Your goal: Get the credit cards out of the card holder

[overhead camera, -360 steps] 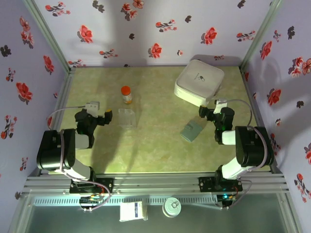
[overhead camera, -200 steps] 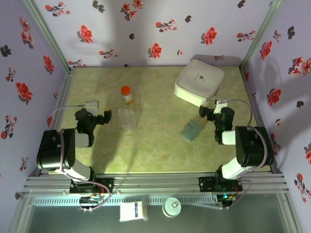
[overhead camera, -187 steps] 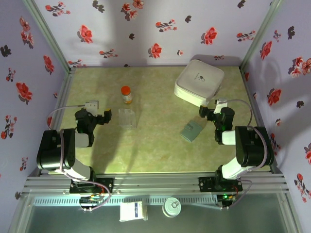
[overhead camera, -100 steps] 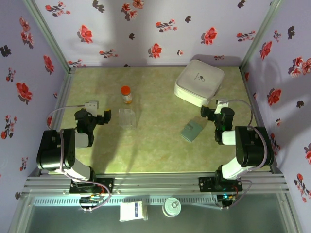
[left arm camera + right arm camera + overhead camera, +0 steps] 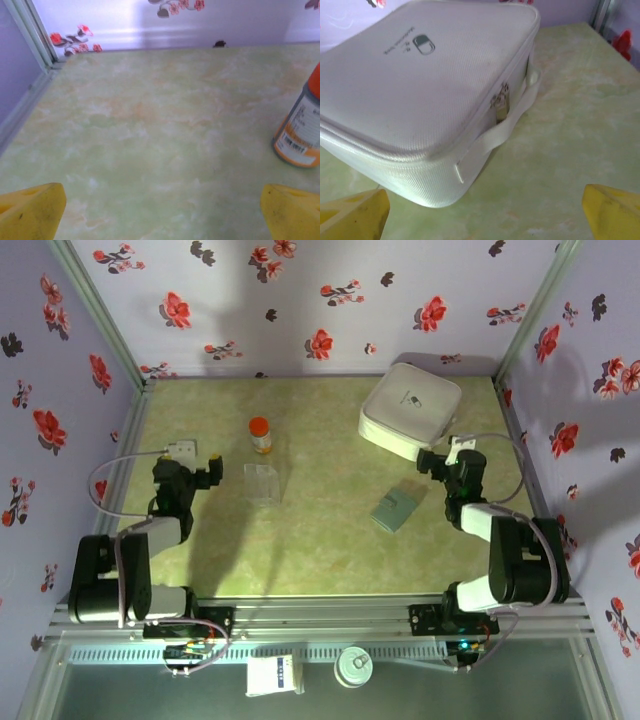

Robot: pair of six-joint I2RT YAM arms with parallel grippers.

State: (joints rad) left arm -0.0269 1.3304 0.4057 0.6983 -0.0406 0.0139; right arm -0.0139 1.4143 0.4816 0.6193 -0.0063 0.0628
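A: Well, from above we see the card holder [image 5: 396, 510] flat on the table [image 5: 320, 540], near our right gripper [image 5: 428, 462], well apart from our left gripper [image 5: 212, 473].

B: Left wrist: our fingers [image 5: 31, 211] spread wide, an orange-capped bottle [image 5: 299, 134] ahead-right.

A: Right wrist: fingers spread too, facing the white zip case [image 5: 420, 85].

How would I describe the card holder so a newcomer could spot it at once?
Find the large white case at the far right corner of the table. Just in front of it, toward the near edge, the card holder lies flat. It is the only small grey-blue rectangle; the clear box and orange-capped bottle stand well to its left.
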